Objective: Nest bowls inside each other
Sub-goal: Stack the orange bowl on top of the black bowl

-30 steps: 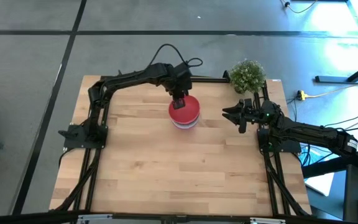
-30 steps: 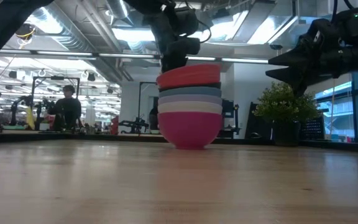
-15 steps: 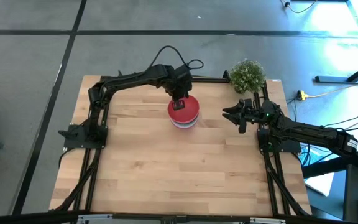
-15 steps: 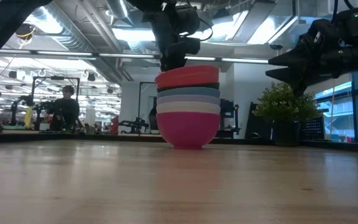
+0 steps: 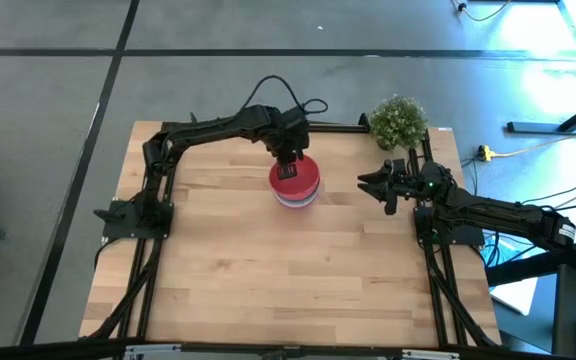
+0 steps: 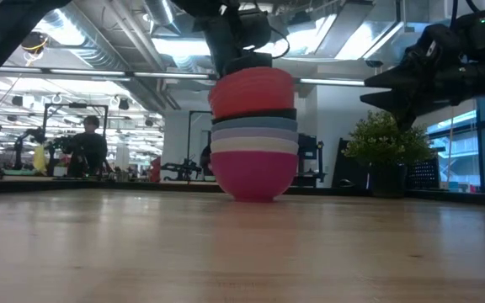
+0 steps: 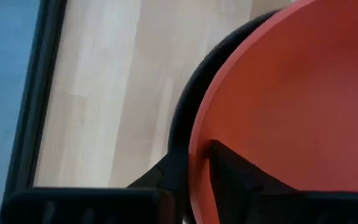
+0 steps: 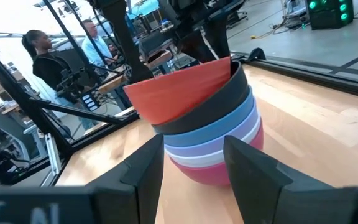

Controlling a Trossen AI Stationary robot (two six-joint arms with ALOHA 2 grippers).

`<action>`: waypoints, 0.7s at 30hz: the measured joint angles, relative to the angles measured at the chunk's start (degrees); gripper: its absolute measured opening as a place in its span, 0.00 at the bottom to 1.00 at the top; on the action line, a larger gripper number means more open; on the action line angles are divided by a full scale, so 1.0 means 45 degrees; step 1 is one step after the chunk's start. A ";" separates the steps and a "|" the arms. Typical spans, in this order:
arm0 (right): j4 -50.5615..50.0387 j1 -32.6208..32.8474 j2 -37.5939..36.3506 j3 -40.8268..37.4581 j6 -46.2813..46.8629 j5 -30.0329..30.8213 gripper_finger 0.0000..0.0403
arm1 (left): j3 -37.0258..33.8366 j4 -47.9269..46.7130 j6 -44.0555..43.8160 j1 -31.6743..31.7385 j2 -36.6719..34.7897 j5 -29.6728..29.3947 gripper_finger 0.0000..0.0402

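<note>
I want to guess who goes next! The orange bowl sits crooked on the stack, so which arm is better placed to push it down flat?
The left. Its gripper is already at the rim of the red-orange bowl, tilted on the stack. The right gripper waits open near the plant.

Left hand (image 5: 287, 160) opening; right hand (image 5: 370, 183) spread, raised.

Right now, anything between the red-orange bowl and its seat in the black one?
Nothing visible. The left gripper is letting go of the rim of the red-orange bowl, which sits tilted in the black bowl atop the stack. The right gripper waits off to the side.
</note>
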 joint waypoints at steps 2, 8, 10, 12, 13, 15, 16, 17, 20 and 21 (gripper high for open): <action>0.0000 0.0000 0.0000 0.0000 0.0001 -0.0058 0.42 | -0.0015 0.0201 0.0000 0.0000 -0.0082 0.0101 0.16; -0.0005 -0.0005 0.0000 0.0000 -0.0096 -0.0068 0.42 | 0.0015 0.0911 -0.0063 0.0010 -0.0296 0.0463 0.19; -0.0005 -0.0005 0.0000 0.0000 -0.0149 -0.0070 0.42 | 0.0015 0.0876 -0.0094 0.0024 -0.0296 0.0494 0.19; -0.0005 -0.0005 0.0000 0.0000 -0.0239 -0.0073 0.42 | 0.0015 0.0936 -0.0148 0.0071 -0.0296 0.0580 0.19; -0.0006 -0.0005 0.0000 0.0000 -0.0243 -0.0073 0.42 | 0.0015 0.0952 -0.0151 0.0073 -0.0296 0.0649 0.20; -0.0005 -0.0005 0.0000 0.0000 -0.0257 -0.0073 0.42 | 0.0015 0.0958 -0.0151 0.0068 -0.0296 0.0725 0.20; -0.0005 -0.0005 0.0000 0.0000 -0.0282 -0.0074 0.42 | 0.0024 0.0972 -0.0145 0.0068 -0.0296 0.0729 0.20; -0.0006 -0.0005 0.0000 0.0000 -0.0282 -0.0077 0.42 | 0.0024 0.0992 -0.0126 0.0068 -0.0296 0.0734 0.20; -0.0010 -0.0005 0.0000 0.0000 -0.0286 -0.0078 0.42 | 0.0029 0.1134 -0.0126 0.0068 -0.0296 0.0811 0.20; -0.0010 -0.0005 0.0000 0.0000 -0.0286 -0.0078 0.42 | 0.0033 0.1137 -0.0126 0.0068 -0.0296 0.0835 0.20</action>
